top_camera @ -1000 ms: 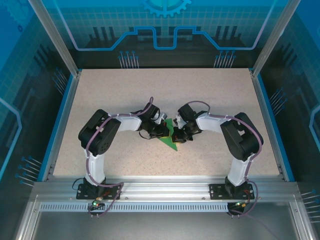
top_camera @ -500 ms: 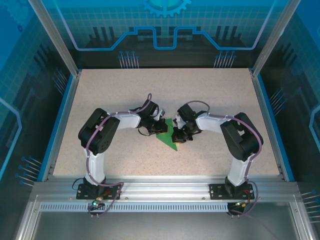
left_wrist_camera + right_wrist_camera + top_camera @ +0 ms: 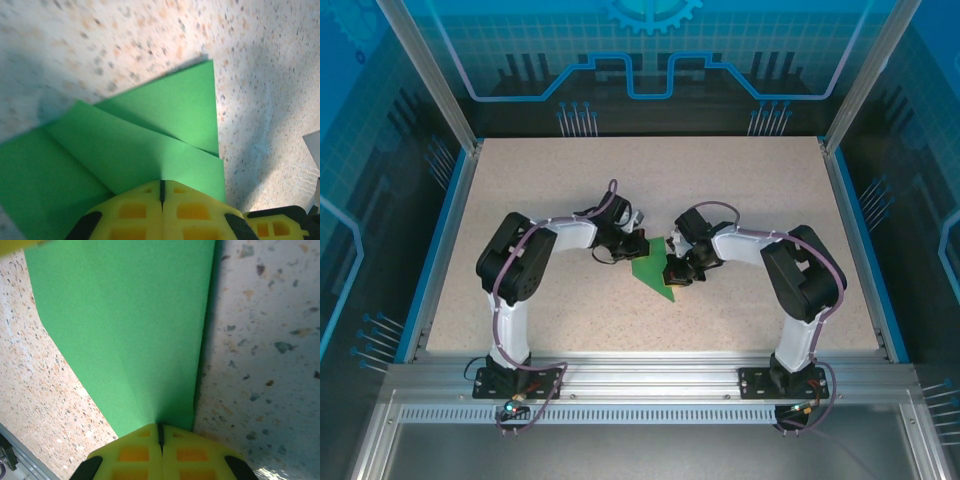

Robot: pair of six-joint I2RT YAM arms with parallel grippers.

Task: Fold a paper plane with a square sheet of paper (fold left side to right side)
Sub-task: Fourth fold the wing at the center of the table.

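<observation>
Roughly at the middle of the speckled table lies the green paper sheet, already folded into a narrow wedge whose point aims toward the near edge and a little to the right. Seen from above, the left gripper sits at the wedge's far left corner and the right gripper at its right edge. Both arms bend inward from their bases, so the two wrists face each other across the paper. In the left wrist view the yellow fingers of the left gripper are pressed together, with only a thin dark seam between them and nothing caught in it. Their tips stand over the green paper sheet, whose overlapping flaps show as two slanting edges, one corner reaching out over the table. Whether the tips actually touch the paper I cannot tell. In the right wrist view the right gripper is likewise closed, its yellow fingers meeting at a seam with nothing between them. From those tips the green paper sheet runs away as a strip that widens with distance, a faint crease along it. Its straight right edge throws a dark line of shadow on the table.
</observation>
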